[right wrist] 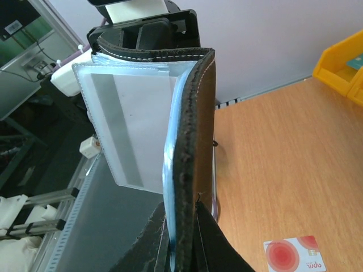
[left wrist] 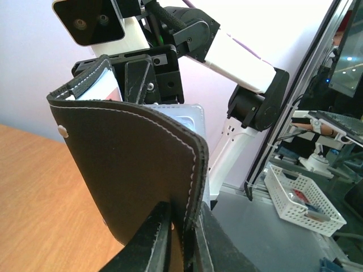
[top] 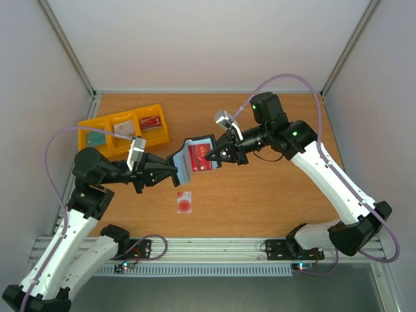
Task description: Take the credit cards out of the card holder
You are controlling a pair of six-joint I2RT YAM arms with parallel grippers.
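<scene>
Table (top: 279, 195): one; it carries the bins at its far left and one loose card near the middle.
Yellow bins (top: 123, 133): three joined compartments, off to the side and not part of this job.
Card holder (left wrist: 130, 164): one, held spread open in the air over the table's middle so its pockets are exposed.
Left tool (top: 174, 170): pinched narrow on the holder's black cover edge, bracing it.
Right tool (top: 216, 156): clamped tight on the opposite edge.
Credit cards: two counted. The white card with the red circle (top: 184, 203) lies flat just near of the holder, and the dark red card (top: 200, 158) is pocketed. A pale sheet behind clear plastic may be the third; I cannot tell.
</scene>
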